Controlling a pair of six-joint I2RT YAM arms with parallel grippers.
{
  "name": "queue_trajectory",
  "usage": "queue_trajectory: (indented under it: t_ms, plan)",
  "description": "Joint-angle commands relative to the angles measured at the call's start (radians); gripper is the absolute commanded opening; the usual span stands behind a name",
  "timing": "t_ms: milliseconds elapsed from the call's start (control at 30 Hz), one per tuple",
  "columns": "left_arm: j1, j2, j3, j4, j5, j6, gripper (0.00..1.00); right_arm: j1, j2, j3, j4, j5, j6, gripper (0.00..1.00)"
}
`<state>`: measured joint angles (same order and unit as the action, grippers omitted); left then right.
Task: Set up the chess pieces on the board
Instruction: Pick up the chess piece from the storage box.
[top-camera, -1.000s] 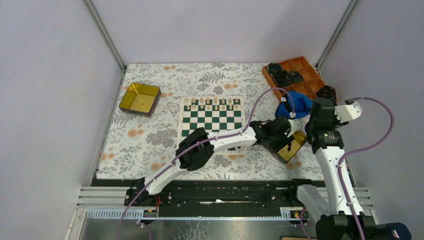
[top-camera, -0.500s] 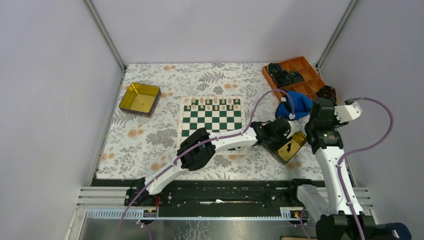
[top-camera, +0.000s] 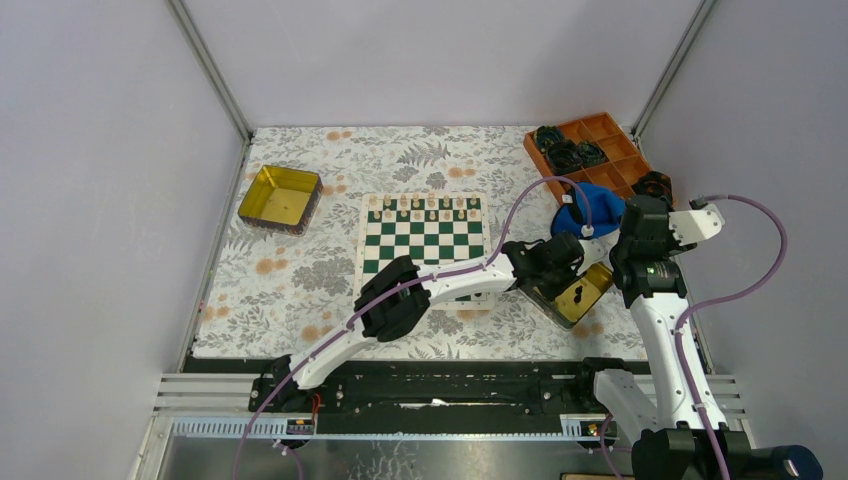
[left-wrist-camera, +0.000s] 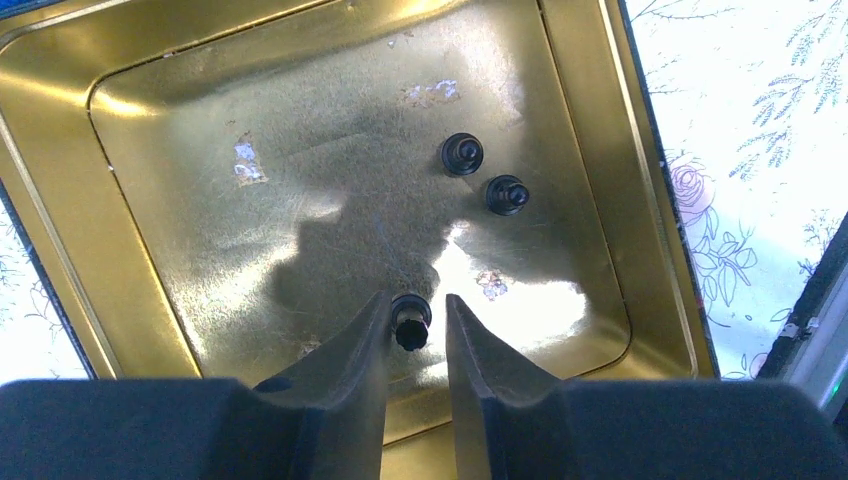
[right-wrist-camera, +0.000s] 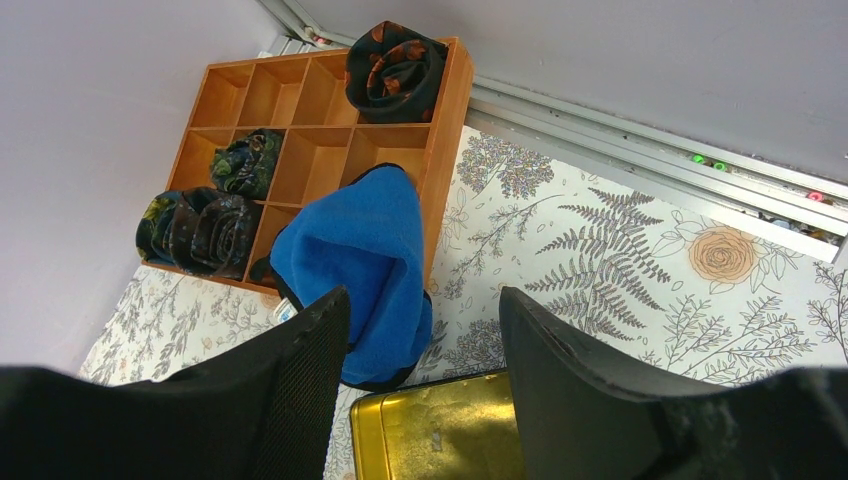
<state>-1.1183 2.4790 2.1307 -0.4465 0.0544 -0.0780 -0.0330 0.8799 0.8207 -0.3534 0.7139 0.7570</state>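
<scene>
Reaching down into the gold tin (left-wrist-camera: 150, 250) with the left gripper (left-wrist-camera: 417, 303), straddling one black chess piece (left-wrist-camera: 410, 328) that stands on the tin floor. Shows the jaws narrowly apart, with a sliver of gold between the piece and the right-hand finger; cannot tell whether the other finger touches it. Has two more black pieces (left-wrist-camera: 462, 154) ahead of the jaws and slightly right, near each other. Puts the board (top-camera: 423, 240) off to the left of those jaws, well apart, with cream pieces (top-camera: 425, 205) lining its far row. Holds the right gripper (right-wrist-camera: 420, 300) above the table, jaws wide apart and empty, with a blue cloth (right-wrist-camera: 350, 260) below and left of them and a wooden tray (right-wrist-camera: 300, 110) beyond.
</scene>
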Motion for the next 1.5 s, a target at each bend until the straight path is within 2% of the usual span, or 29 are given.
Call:
queue_trajectory:
  t_ms: [0, 500, 667, 1033, 1467]
  plan:
    - [0.005, 0.016, 0.027, 0.013, 0.017, -0.002, 0.32, -0.004, -0.002, 0.002, 0.039, 0.016, 0.014, 0.63]
    - [0.004, 0.016, 0.024, 0.01, 0.016, 0.0, 0.16, -0.004, -0.004, -0.002, 0.039, 0.015, 0.015, 0.62]
    - [0.005, 0.008, 0.022, 0.008, 0.003, 0.0, 0.0, -0.004, -0.005, 0.002, 0.036, 0.015, 0.015, 0.62]
    - [0.004, -0.034, -0.005, 0.01, -0.022, 0.003, 0.0, -0.004, -0.015, 0.009, 0.027, 0.018, 0.012, 0.62]
    - [0.004, -0.202, -0.086, 0.008, -0.127, -0.01, 0.0, -0.004, -0.018, 0.007, 0.037, -0.015, 0.028, 0.61]
